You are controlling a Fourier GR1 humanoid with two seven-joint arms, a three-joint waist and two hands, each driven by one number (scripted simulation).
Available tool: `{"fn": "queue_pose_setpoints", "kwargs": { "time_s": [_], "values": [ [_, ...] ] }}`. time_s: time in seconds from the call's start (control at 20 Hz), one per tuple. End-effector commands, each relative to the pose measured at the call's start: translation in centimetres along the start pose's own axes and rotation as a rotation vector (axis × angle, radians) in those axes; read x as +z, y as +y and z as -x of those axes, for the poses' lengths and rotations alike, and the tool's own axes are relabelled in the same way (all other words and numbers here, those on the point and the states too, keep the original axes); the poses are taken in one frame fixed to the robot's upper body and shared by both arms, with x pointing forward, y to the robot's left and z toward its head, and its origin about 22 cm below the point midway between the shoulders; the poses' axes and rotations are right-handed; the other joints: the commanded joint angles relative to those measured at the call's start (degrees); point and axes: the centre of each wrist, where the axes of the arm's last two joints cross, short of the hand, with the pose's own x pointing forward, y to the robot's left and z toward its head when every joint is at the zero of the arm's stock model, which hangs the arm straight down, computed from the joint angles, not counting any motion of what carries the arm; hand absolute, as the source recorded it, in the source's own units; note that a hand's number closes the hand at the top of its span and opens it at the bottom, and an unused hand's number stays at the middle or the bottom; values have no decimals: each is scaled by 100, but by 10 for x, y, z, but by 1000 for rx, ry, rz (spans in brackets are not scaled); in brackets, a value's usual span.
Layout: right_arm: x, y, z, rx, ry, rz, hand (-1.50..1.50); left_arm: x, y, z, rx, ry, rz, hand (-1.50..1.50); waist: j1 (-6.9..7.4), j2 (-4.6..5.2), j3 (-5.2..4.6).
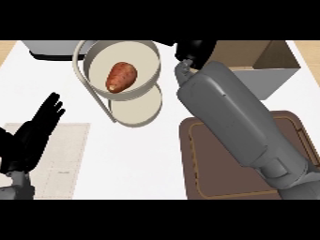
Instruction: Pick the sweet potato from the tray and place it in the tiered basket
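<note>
The orange-brown sweet potato (121, 77) lies in the upper bowl of the tiered basket (150, 71), a cream two-level stand with a wire frame at the counter's back. My right hand (194, 50) shows as a dark shape just right of the basket's rim, apart from the potato; whether it is open or shut is hidden. The brown tray (208, 165) lies at the lower right, partly under my right forearm. My left hand (29, 136) rests open at the lower left, fingers pointing up.
A pale mat (66, 159) lies under the left hand. An open cardboard box (273, 65) stands at the back right. A grey appliance (51, 49) sits at the back left beside the basket.
</note>
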Motion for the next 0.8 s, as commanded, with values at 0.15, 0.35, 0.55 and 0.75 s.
{"fn": "queue_pose_setpoints", "kwargs": {
  "time_s": [0.15, 0.35, 0.55, 0.75],
  "values": [
    [-16, -81, 35, -70, 29, 153, -150, 2, 13, -1, 2, -6, -30, 0, -188, -33, 4],
    [-16, -132, 28, -57, 1, 168, -150, 0, 3, 1, 18, 12, -34, 0, -192, -28, -2],
    [-12, -194, 18, -29, -5, 159, -150, 4, -5, -3, -5, 26, -13, 0, -126, -9, 0],
    [7, -242, 18, 0, 10, 125, -150, -5, 13, -3, -4, 6, -43, 0, -154, 6, 0]
  ]
}}
